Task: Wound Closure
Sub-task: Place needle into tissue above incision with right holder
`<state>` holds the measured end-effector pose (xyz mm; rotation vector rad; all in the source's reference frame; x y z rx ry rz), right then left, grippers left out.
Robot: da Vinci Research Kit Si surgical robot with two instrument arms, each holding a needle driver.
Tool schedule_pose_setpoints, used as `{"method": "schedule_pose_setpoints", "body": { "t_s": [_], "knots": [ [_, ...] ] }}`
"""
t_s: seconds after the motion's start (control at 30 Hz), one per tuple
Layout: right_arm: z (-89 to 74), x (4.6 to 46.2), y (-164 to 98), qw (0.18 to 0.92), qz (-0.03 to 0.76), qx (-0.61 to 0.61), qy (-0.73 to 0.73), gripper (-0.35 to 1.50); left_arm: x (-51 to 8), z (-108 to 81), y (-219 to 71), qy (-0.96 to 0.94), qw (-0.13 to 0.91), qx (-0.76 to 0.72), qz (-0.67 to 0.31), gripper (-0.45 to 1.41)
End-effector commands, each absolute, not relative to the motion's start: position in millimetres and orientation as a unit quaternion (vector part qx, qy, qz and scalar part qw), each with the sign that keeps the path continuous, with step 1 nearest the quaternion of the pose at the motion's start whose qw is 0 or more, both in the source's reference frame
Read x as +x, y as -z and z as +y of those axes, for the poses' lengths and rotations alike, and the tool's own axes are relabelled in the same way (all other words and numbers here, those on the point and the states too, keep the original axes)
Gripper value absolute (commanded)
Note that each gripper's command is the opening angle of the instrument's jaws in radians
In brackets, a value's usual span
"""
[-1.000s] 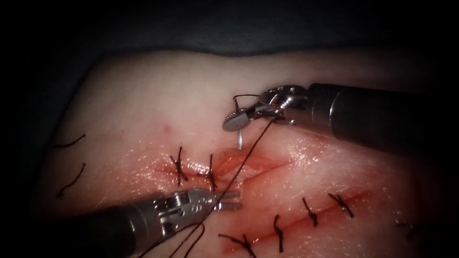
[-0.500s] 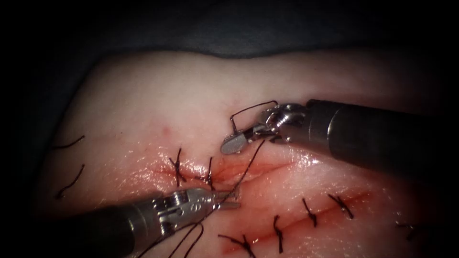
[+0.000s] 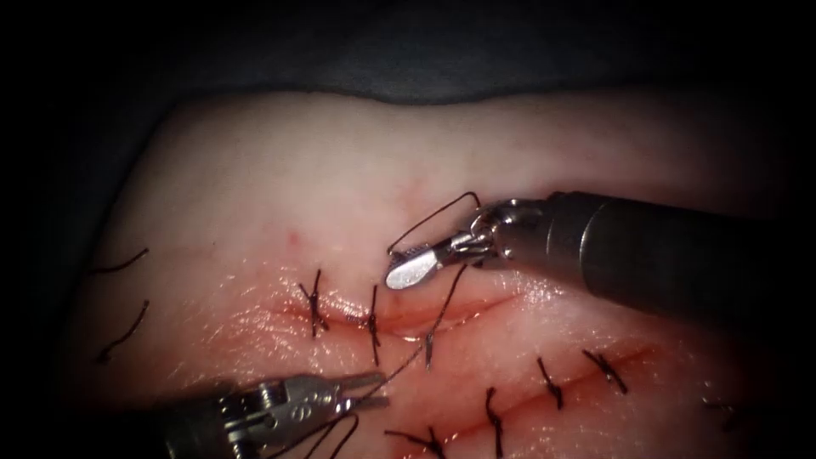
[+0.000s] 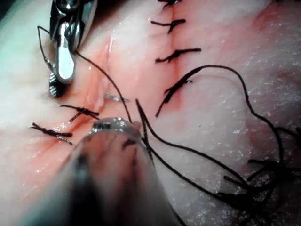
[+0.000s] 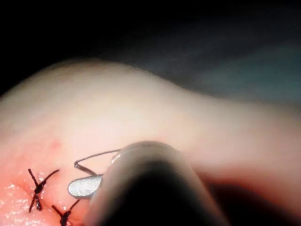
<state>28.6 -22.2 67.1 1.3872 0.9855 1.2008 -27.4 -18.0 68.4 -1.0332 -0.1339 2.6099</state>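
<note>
The left tool (image 3: pixel 372 391) is open around the thread (image 3: pixel 399 367), with a clear gap between its jaws. It sits low on the tissue (image 3: pixel 280 170), below the cut (image 3: pixel 480 299). The thread runs taut from there up to the cut and on toward the right tool (image 3: pixel 404 268).

The right tool's tip rests on the tissue just above the cut, right of two stitches (image 3: pixel 314 302). A thin loop of thread arches over it. I cannot tell whether it grips anything.

The needle (image 4: pixel 115 98) is in the tissue. In the left wrist view a short bright piece of it shows at the cut's edge, near the left tool (image 4: pixel 115 126) and well apart from the right tool (image 4: pixel 63 63).
</note>
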Motion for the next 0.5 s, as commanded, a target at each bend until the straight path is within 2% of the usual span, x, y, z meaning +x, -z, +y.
{"method": "schedule_pose_setpoints", "body": {
  "t_s": [0.03, 0.17, 0.3, 0.37, 0.5],
  "knots": [
    [-21.3, 29.5, -67.2, 0.511, 0.426, 0.566, -0.486, 1.16, -28.1, -17.7, -68.5, -0.915, 0.164, -0.366, -0.044, -0.06],
    [-19.7, 28.9, -67.5, 0.54, 0.468, 0.509, -0.48, 1.21, -28.4, -18.3, -67.5, -0.914, 0.161, -0.369, -0.037, -0.06],
    [-18.0, 28.0, -68.1, 0.605, 0.517, 0.4, -0.454, 1.21, -29.0, -19.4, -66.8, -0.912, 0.156, -0.378, -0.039, -0.06],
    [-17.6, 27.6, -68.0, 0.636, 0.523, 0.339, -0.455, 1.31, -29.6, -20.2, -66.4, -0.91, 0.15, -0.385, -0.04, -0.06],
    [-17.7, 27.4, -67.3, 0.669, 0.527, 0.278, -0.444, 1.31, -30.6, -21.0, -65.7, -0.907, 0.139, -0.395, -0.042, -0.06]
  ]
}}
